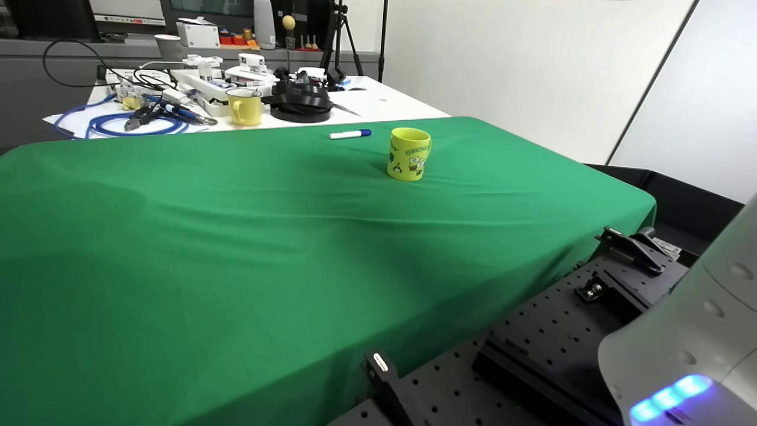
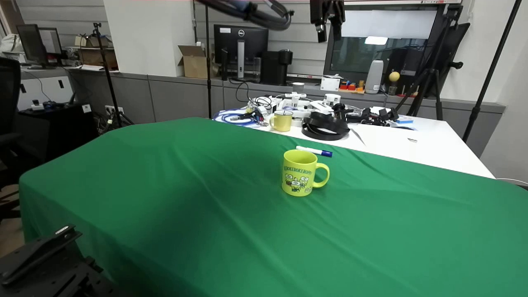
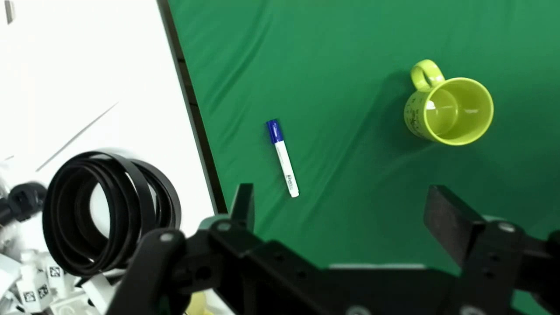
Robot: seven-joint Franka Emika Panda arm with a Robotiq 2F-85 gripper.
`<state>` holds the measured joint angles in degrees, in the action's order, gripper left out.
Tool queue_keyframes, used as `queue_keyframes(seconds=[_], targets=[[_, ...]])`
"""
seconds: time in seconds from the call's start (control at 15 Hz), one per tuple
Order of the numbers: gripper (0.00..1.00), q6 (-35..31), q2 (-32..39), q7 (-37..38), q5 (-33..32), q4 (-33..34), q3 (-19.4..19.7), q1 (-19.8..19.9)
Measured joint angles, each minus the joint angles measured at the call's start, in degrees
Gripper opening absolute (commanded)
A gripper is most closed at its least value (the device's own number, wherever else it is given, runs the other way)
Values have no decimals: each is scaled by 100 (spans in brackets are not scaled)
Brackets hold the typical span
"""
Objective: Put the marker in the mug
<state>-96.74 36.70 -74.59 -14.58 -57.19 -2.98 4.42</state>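
- Jaws are hanging well above the green-draped surface (image 2: 247,206), standing wide apart and gripping nothing
- Marker (image 3: 283,158), white with blue cap (image 3: 274,131), is lying flat on that surface, lower than the jaws; in wrist view, ahead of the jaw nearer the black coil (image 3: 120,214)
- Mug (image 3: 455,111), yellow-green, is standing upright, well apart from the marker, ahead of the opposite jaw, handle (image 3: 419,71) pointing away from the jaws
- Coil is lying on a neighbouring white surface (image 3: 87,52), off to the side of the jaws
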Motion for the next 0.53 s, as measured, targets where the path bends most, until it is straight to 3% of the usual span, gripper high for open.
queue_keyframes(seconds=[0.27, 0.53], targets=[[100, -566, 610, -1209, 166, 140, -155, 86], [100, -639, 1303, -2547, 609, 621, -199, 129]])
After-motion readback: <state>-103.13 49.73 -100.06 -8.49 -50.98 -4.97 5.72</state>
